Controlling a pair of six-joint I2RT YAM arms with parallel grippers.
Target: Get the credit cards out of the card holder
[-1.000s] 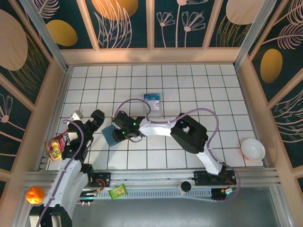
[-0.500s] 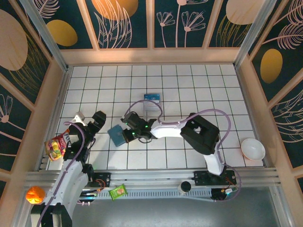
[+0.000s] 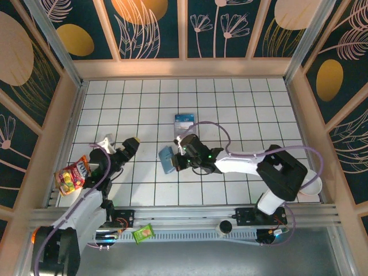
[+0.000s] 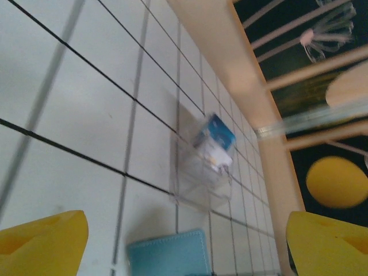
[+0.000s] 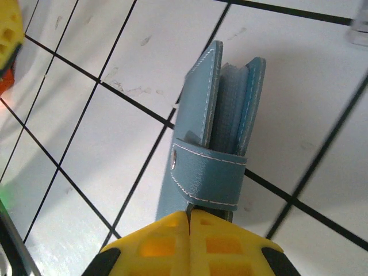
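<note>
Right end effector (image 5: 190, 221) pinching card holder (image 5: 221, 132) at its strap end.
Right arm reaches left, low over counter (image 3: 230, 109); left end effector (image 3: 121, 145) spread, near-left.

card holder (image 5: 201, 109): matt stitched leather (fine grain) | tiles (image 5: 103, 144): smooth white

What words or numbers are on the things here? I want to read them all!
No text here can be read for certain.
Blue-and-white insert in the clear case: has print, too blurred to read.
Red and yellow snack packet: print too small to read.
Green packet: too small to read.
Card holder: plain, no writing seen.
</note>
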